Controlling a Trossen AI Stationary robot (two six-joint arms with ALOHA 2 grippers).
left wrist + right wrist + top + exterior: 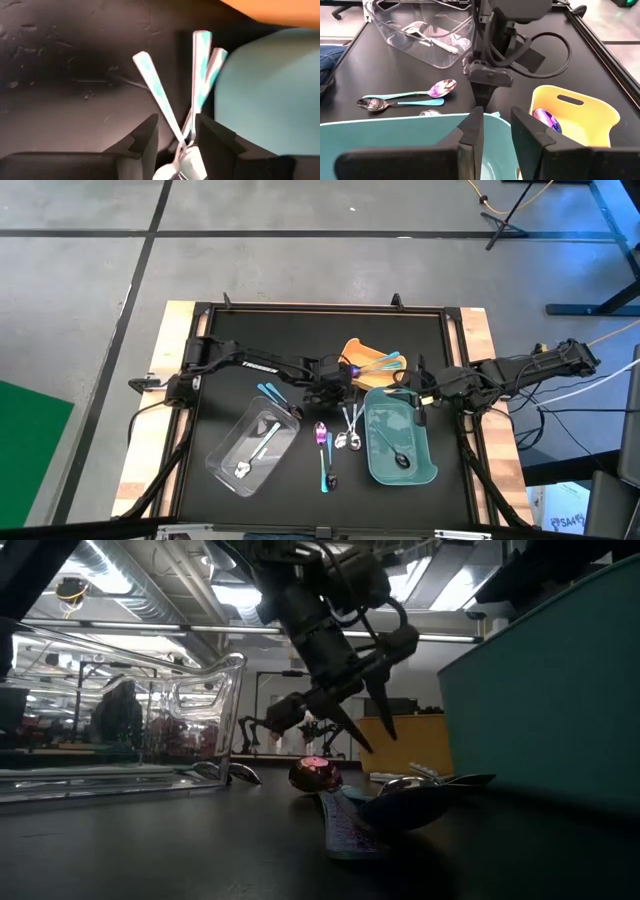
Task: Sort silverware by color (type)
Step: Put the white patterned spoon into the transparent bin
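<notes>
Three silver spoons [350, 430] lie crossed on the black table, with their handles [159, 95] fanned out. My left gripper [176, 137] is open and hovers just above them [370, 735], one finger on each side of the cluster. An iridescent spoon [321, 433] and a dark-headed, teal-handled spoon [325, 470] lie beside them. My right gripper [496, 125] is open and empty over the teal tray's far rim [418, 412]. The teal tray [430, 460] holds one dark spoon [400, 460]. A silver spoon [243, 469] lies in the clear tray [225, 460].
The yellow tray [352, 350] at the far side holds iridescent and teal-handled utensils [547, 120]. Two teal handles [272, 394] lie on the table by the clear tray's far corner. The two arms are close together at mid-table. Bare black table lies at far left.
</notes>
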